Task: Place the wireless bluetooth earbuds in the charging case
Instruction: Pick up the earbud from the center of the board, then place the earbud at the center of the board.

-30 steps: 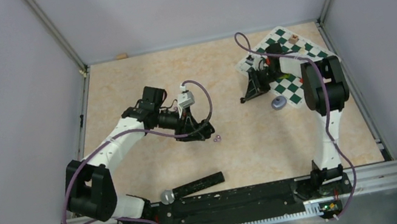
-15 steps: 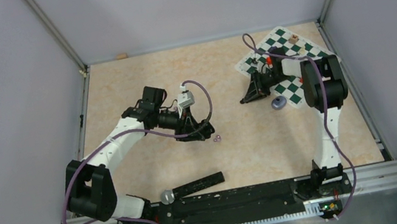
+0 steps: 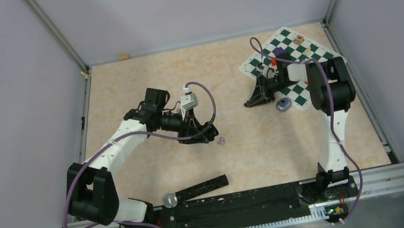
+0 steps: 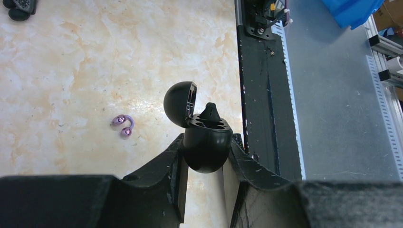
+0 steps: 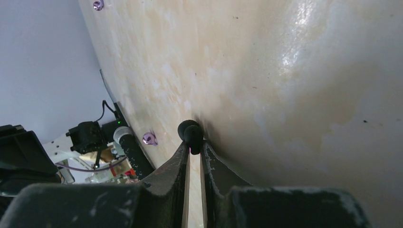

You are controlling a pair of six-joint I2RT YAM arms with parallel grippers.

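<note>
Grip of the left gripper (image 4: 206, 141) on the black charging case (image 4: 205, 154), with fingers (image 4: 173, 159) pressed against both sides of its rounded base. Hinged lid (image 4: 179, 103) tipped open to the left. In the well, one black earbud (image 4: 209, 113) poking upward. On the marbled table (image 4: 57, 71), left of the case and clear of it, a lilac earbud (image 4: 122, 127) lying loose. At the right gripper (image 5: 194, 144), jaws drawn nearly together, with a second black earbud (image 5: 189, 131) pinched at the very tips, low over the tabletop; impossible to tell whether touching it. From above, that gripper at the near-left edge of the green chessboard (image 3: 294, 66), with a grey-blue oval case (image 3: 283, 104) just beside it on the board's edge. In the right wrist view, a small lilac bead (image 5: 149, 138) farther off on the table; cannot tell whether the same bud as the loose one. Close to the arm bases, a black bar (image 3: 200, 188) with a silver end, lying flat.
</note>
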